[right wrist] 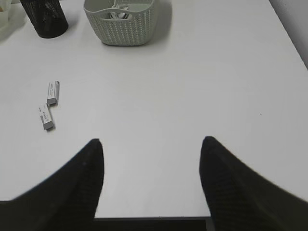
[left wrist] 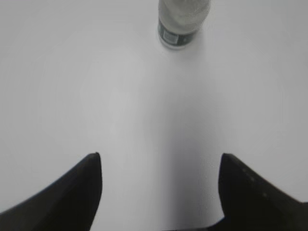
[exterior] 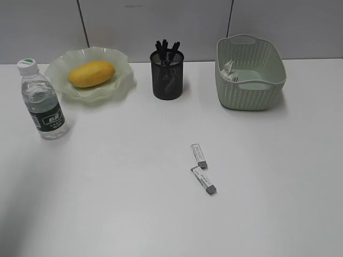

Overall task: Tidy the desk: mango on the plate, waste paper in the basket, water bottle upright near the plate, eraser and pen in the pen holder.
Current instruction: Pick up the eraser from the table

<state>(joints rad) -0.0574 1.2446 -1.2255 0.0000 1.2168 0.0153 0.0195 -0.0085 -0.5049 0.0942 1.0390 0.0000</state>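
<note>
While both hover above the desk (exterior: 134,203), left gripper (left wrist: 159,159) and right gripper (right wrist: 150,142) gape empty.

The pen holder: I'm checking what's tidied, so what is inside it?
Dark pens stick out of the pen holder. Its mesh hides anything lower; two erasers lie on the desk.

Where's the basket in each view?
Exterior: basket upper right, at the desk's far edge, paper inside.
Left wrist: not in it; only the bottle at top.
Right wrist: top, left of centre.
Shared landmark: pen holder to the basket's left in exterior and right wrist.
</note>
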